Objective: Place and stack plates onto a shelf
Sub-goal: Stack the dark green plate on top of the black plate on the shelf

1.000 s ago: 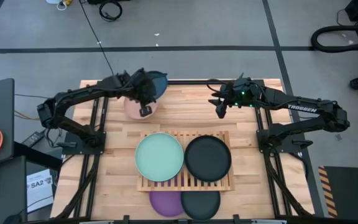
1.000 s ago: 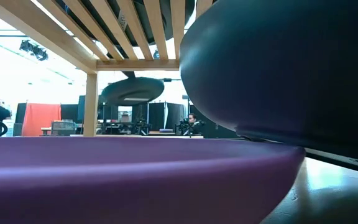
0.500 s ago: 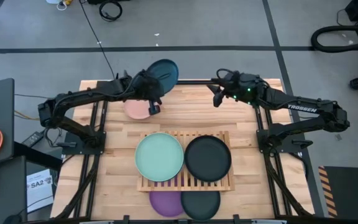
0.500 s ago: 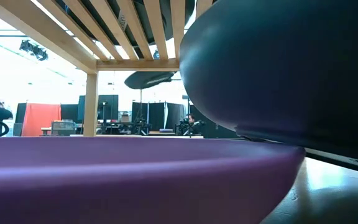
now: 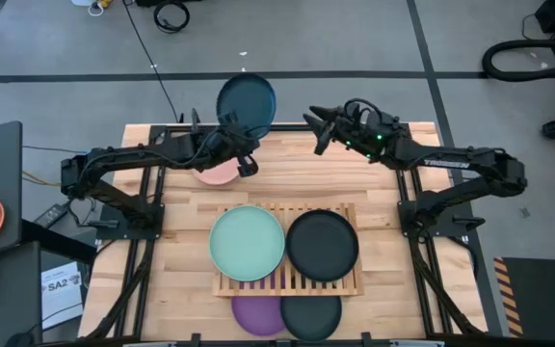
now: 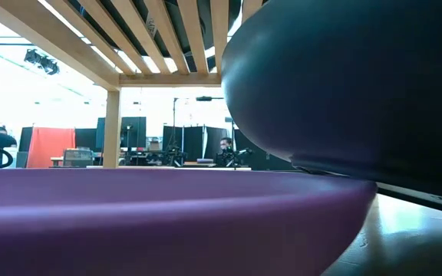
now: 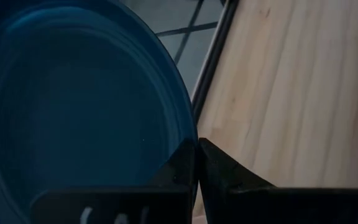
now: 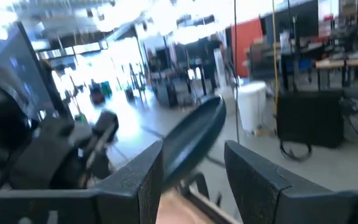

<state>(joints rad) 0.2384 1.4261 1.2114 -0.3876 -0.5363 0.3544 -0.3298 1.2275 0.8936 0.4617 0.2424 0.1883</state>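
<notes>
Right, status:
left arm: stretched along the table's [image 5: 374, 207] far edge, wrist raised.
left gripper [image 5: 242, 166]: clamped on the rim of the dark teal plate [image 5: 247, 103]; left wrist view shows both fingers pinched together on the plate's [image 7: 73, 112] edge.
dark teal plate: lifted and tilted, up over the table's far edge near the middle, partly past it above the floor.
right arm: reaching from the right side toward the far edge's middle, gripper pointing at the teal plate.
right gripper [image 5: 318, 120]: fingers apart, holding nothing, just beside the plate, not touching. Right wrist view shows the plate [image 8: 194, 140] edge-on beyond its fingers [image 8: 253, 174].
salmon pink plate [image 5: 218, 174]: flat on the table near the far edge, mostly under the left gripper.
shelf [image 5: 350, 210]: near the front edge, centred.
mint green plate [image 5: 247, 243]: on the shelf's left half.
black plate [image 5: 323, 245]: on the shelf's right half.
purple plate [image 5: 255, 313]: under the shelf, front-left.
second dark plate [image 5: 311, 314]: beside the purple one, front-right.
</notes>
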